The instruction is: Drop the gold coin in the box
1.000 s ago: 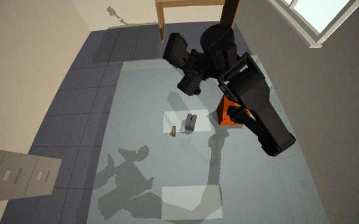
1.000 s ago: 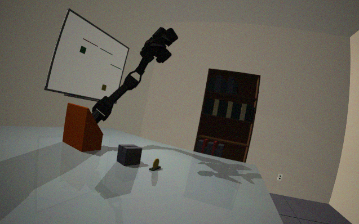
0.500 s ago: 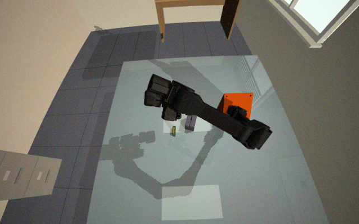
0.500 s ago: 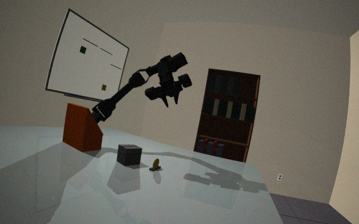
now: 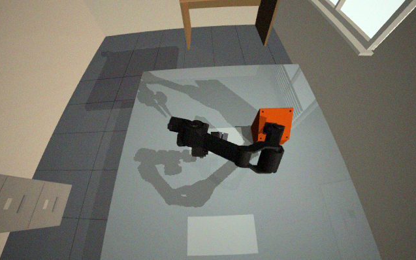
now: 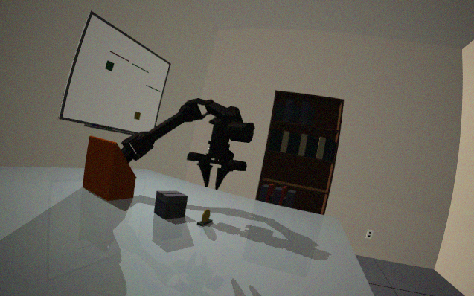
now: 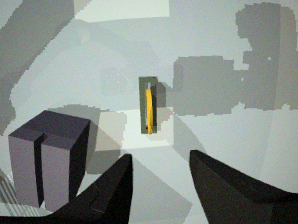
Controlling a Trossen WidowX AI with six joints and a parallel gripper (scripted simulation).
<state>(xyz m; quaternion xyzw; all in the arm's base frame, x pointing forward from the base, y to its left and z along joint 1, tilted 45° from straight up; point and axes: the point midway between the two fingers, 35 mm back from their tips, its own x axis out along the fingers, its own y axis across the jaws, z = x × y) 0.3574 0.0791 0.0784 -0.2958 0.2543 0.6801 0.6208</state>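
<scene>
Found the gold coin (image 6: 206,216) (image 7: 149,111) standing on edge in the dark-green holder (image 6: 201,224) (image 7: 143,107) on the desk (image 5: 287,209) (image 6: 290,275) (image 7: 210,137), near the slotted grey box (image 5: 216,135) (image 6: 170,205) (image 7: 55,127) and outside it. Observed the hand (image 5: 200,151) (image 6: 211,187) (image 7: 161,159) pointing downward, raised above desk level, with fingers apart and nothing between them.
</scene>
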